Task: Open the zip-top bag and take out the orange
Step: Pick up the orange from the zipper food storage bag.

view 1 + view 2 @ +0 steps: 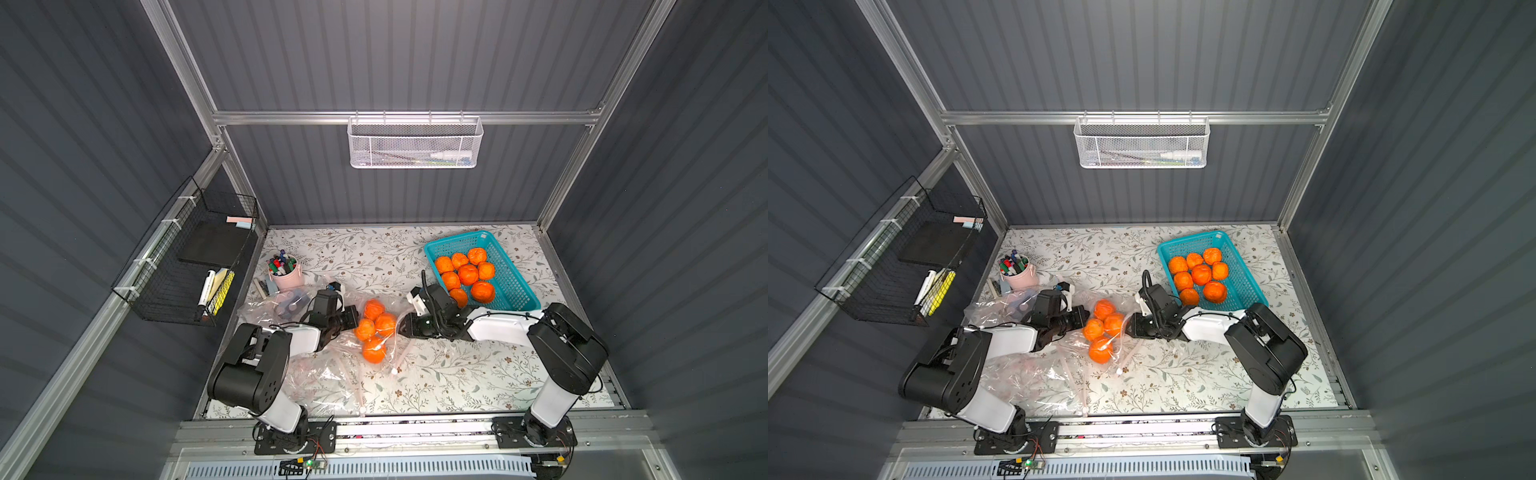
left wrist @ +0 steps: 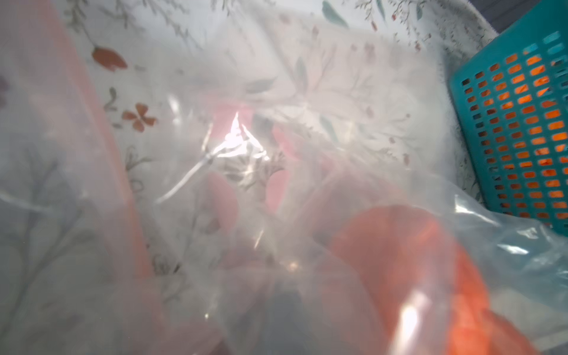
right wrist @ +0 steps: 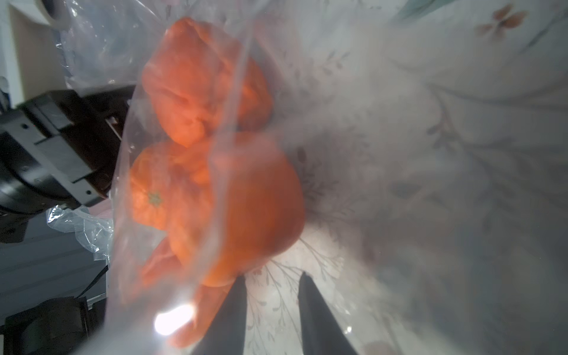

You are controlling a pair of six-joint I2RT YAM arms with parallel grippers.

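Clear film of the zip-top bag [image 1: 392, 309] sits at table centre with 4 oranges [image 1: 385, 324] inside it. None is out and none is in a claw.

- Left gripper [image 1: 353, 322] is at the bag's 9 o'clock, hard against the film and closed right down. My read is that it's pinching the bag edge. The pinch point is hidden, and the left wrist view shows the tablecloth, an orange and the teal basket behind film pressed over the lens.
- Right gripper [image 3: 272, 276] is at the bag's 3 o'clock, jaws roughly a third open. The right wrist view shows tablecloth in the gap and nothing clearly held. The nearest orange is just off 1 fingertip, not between them.
- Zip track and its white slider [image 1: 394, 370] trail off toward 5 o'clock. Can't tell if the seal is parted, or if the right fingers are inside the mouth or only against the outside.
- Teal basket [image 1: 459, 240] is at 2 o'clock from the bag, with 8 oranges visible in it. The nearest one is partly behind the right arm.
- Crumpled empty bags [image 1: 316, 382] lie from 7 to 9 o'clock, by the left arm.

Status: the bag is braced from both sides, opening is unconfirmed, and extraction is not started. Left to do: confirm or widen the mouth, close the right claw on 1 orange, then lift it clear of the film.
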